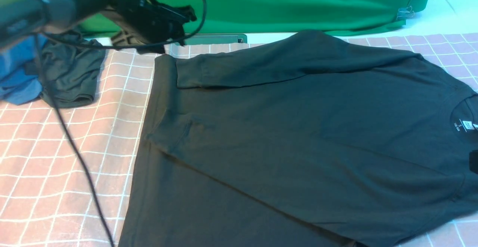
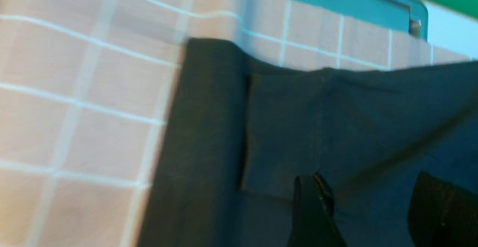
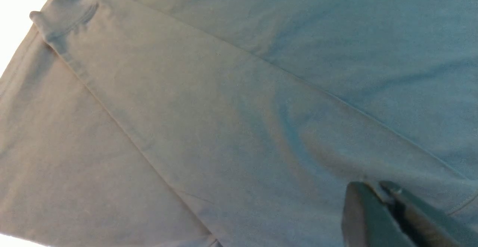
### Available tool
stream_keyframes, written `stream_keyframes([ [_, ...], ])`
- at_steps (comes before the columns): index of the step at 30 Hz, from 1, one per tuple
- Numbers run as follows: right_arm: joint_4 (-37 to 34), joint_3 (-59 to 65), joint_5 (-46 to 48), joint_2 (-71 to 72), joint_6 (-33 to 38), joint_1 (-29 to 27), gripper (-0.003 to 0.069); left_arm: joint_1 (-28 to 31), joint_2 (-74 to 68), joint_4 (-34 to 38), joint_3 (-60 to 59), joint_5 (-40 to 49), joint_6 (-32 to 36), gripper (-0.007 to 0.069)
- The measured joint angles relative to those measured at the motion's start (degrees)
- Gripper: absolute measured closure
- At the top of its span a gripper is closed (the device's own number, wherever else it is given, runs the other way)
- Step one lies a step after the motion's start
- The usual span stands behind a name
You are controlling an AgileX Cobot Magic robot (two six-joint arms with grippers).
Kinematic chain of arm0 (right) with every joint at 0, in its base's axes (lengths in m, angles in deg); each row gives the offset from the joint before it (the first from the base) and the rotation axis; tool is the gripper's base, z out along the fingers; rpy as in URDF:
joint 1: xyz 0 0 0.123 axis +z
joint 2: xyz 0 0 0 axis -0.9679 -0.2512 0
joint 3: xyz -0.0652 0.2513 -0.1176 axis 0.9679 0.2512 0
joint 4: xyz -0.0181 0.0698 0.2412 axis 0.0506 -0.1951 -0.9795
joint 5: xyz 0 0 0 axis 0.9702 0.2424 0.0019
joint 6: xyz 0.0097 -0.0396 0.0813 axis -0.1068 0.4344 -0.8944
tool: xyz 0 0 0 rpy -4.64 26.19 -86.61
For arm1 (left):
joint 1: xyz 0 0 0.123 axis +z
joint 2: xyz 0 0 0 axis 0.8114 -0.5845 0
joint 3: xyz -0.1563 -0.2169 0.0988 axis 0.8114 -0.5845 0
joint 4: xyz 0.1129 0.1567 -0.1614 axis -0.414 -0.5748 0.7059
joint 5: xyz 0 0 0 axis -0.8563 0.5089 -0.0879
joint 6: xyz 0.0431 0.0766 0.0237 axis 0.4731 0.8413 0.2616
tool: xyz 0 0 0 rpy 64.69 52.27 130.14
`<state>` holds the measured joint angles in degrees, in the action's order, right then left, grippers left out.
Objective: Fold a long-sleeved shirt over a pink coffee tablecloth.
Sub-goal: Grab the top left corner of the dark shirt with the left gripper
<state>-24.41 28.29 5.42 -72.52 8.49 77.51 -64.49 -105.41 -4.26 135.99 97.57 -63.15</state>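
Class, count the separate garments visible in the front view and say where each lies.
3: the black long-sleeved shirt spread across the middle; a dark grey garment far left; a blue garment left of it, partly out of frame.

So the shirt (image 1: 298,146) lies flat on the tablecloth (image 1: 56,157), filling the centre and right of the frame, collar (image 1: 466,120) at the right edge. A heap of other garments (image 1: 56,75) sits upper left on the tablecloth, and a hanging cloth (image 1: 291,4) runs along behind everything.

Black shirt (image 1: 298,138), pink tablecloth (image 1: 56,146) with white grid, green cloth (image 1: 298,4)
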Motion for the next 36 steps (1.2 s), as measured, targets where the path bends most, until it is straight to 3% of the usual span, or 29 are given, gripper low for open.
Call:
stream_keyframes([
  [11, 0.0, 0.0, 0.0, 0.0, 0.0, 0.0, 0.0587, 0.0, -11.1, 0.6, 3.7, -1.2, 2.4, 0.0272],
  [22, 0.0, 0.0, 0.0, 0.0, 0.0, 0.0, 0.0587, 0.0, -11.9, -7.2, 3.8, -1.4, 2.4, 0.0272],
  [36, 0.0, 0.0, 0.0, 0.0, 0.0, 0.0, 0.0587, 0.0, -12.8, -2.3, 4.1, -2.9, 6.2, 0.0285],
])
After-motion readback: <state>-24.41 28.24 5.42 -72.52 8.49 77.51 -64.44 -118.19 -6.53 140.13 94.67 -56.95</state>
